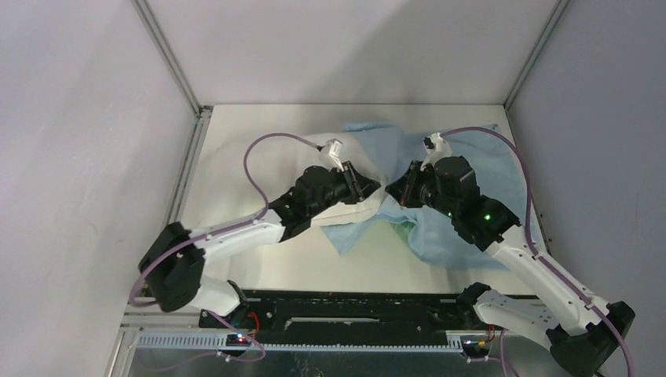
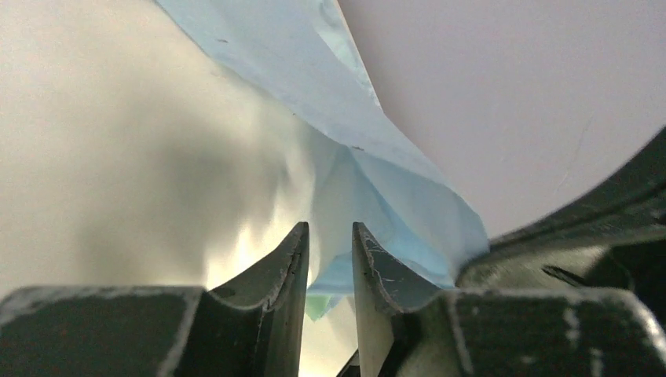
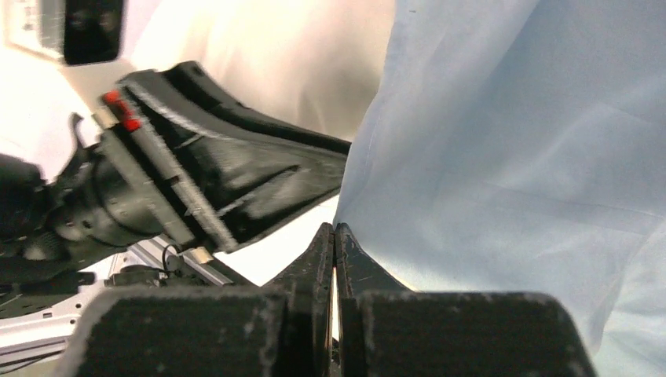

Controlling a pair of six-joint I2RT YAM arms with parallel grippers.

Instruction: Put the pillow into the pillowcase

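Top external view: the pillowcase lies wrinkled over the far middle of the tabletop, spreading from the centre toward 1 and 3 o'clock. The pillow sits at the centre, partly under the left arm. Its 9 o'clock side is bare, and blue cloth lies against its 12 and 3 o'clock sides. Both arms reach inward and meet there: the left gripper points toward 3 o'clock, the right gripper toward 9 o'clock, and their tips are just beside each other.

Left wrist view: the left gripper stands at a narrow gap with nothing clamped between its fingers. The cream pillow fills the 9 o'clock half. The pillowcase runs as a taut fold from 12 o'clock down to the dark body of the other gripper at 4 o'clock.

Right wrist view: the right gripper has its fingers pressed together. The hem of the pillowcase runs straight into the tips, apparently pinched there. The pillow shows at 12 o'clock.
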